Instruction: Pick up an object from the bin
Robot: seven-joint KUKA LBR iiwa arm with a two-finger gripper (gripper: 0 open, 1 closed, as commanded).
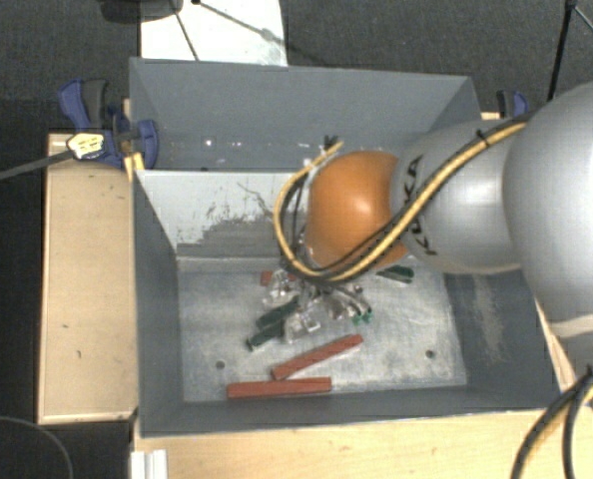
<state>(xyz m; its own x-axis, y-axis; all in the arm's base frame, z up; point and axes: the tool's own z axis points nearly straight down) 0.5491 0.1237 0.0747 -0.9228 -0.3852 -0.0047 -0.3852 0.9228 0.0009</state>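
Arm [536,198] entered from the right, big silver link sloping down and leftward into the bin [157,297]. Wrist bent over steeply, its orange cover [348,208] directly above the pincer [311,302] and hiding much of it. Yellow-and-black cables [446,173] looped round the cover.

Pincer was low, down amid a small heap of loose bits [331,307] on the floor. Open or closed: could not be told, the tip being lost among the clutter.

Nearest thing: a dark green bar [270,331], just beside the pincer on its lower-left side, lying flat. Long axis ran diagonally, the upper-right end in toward the pincer, the lower-left end pointing away. Whether it touched the pincer could not be told.

Below the pincer, a red-brown stick [316,357] lay on a similar slant. Farther below that, a second red-brown stick [279,389] lay almost level. A green piece [400,275] showed to the pincer's right, partly under the wrist.
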